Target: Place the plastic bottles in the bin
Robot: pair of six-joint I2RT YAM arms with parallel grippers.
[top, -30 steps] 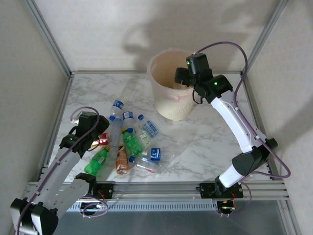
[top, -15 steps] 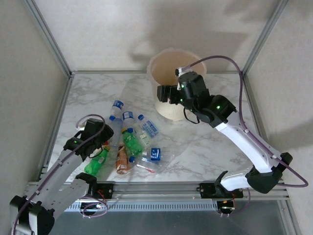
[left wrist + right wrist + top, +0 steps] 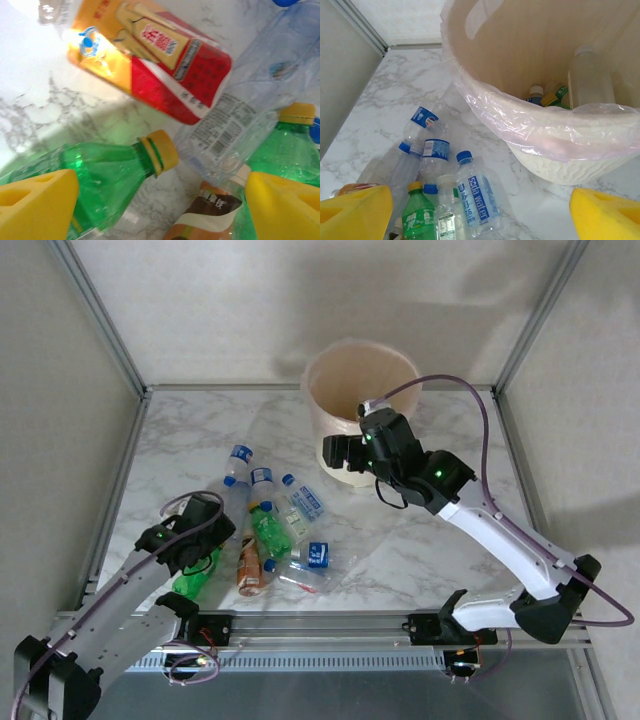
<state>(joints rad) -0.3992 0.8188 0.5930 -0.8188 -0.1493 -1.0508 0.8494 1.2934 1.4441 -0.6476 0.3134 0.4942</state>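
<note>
Several plastic bottles (image 3: 270,525) lie in a heap on the marble table, left of centre. My left gripper (image 3: 205,545) hovers open at the heap's near left. Between its yellow fingers (image 3: 35,205) lie the neck and yellow cap of a green bottle (image 3: 100,177), untouched by the far finger. A red and yellow labelled bottle (image 3: 160,60) and a clear one (image 3: 250,110) lie just beyond. The bin (image 3: 312,390) stands at the back. My right gripper (image 3: 336,452) hangs open in front of its wall, nothing between the jaws. Several bottles (image 3: 585,75) rest inside the bin (image 3: 545,135).
A clear soda water bottle (image 3: 480,200) and a green bottle (image 3: 417,217) lie at the heap's edge nearest my right gripper. Bare marble (image 3: 430,530) stretches right of the heap. Metal frame posts (image 3: 100,320) and pale walls close in the table.
My right gripper has come away from above the bin, down and left to its front side. My left gripper has slid nearer and lower over the green bottle and opened wider.
</note>
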